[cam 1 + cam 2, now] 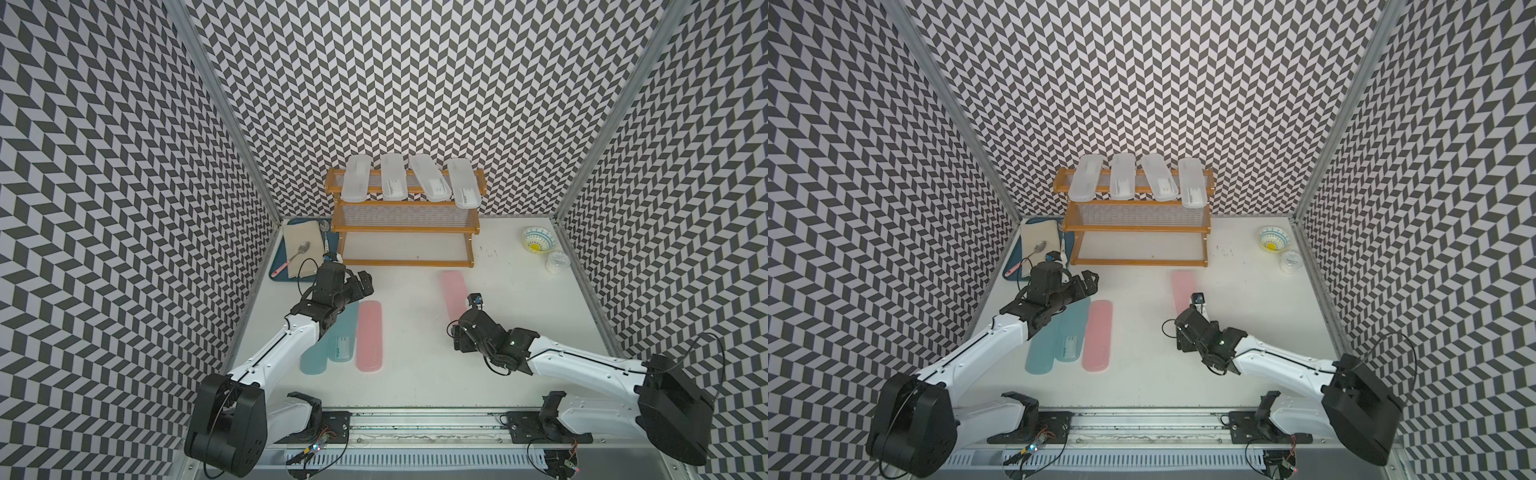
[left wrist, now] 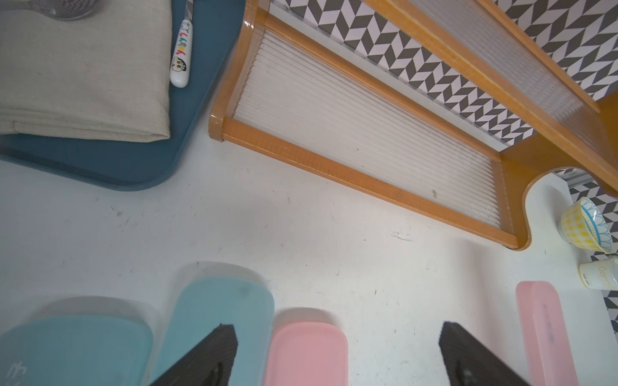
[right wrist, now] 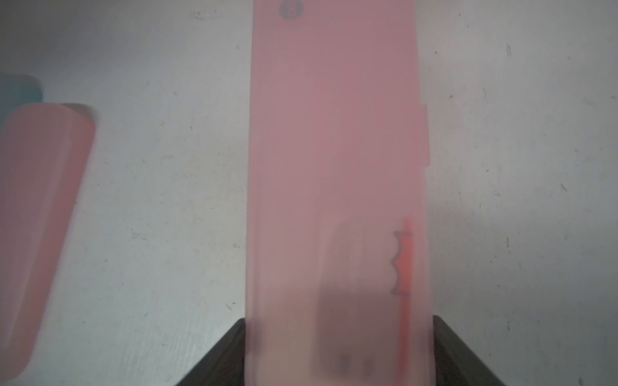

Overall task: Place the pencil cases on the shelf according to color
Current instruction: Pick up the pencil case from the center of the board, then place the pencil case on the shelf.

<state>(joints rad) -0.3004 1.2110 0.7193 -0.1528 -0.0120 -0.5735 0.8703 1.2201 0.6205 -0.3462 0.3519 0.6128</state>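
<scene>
Right tool (image 3: 339,319) clamped on pink case (image 3: 334,133) end; I'd lift level, clear shelf (image 1: 405,228) rail. Left tool (image 2: 337,327) spread wide.

left gripper (image 2: 337,327) agape, right gripper (image 3: 339,319) clamped

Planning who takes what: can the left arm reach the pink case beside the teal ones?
Probably yes: the left claw hangs open by the far end of that pink case, nothing covers it, and the right claw grips the other pink case.
</scene>
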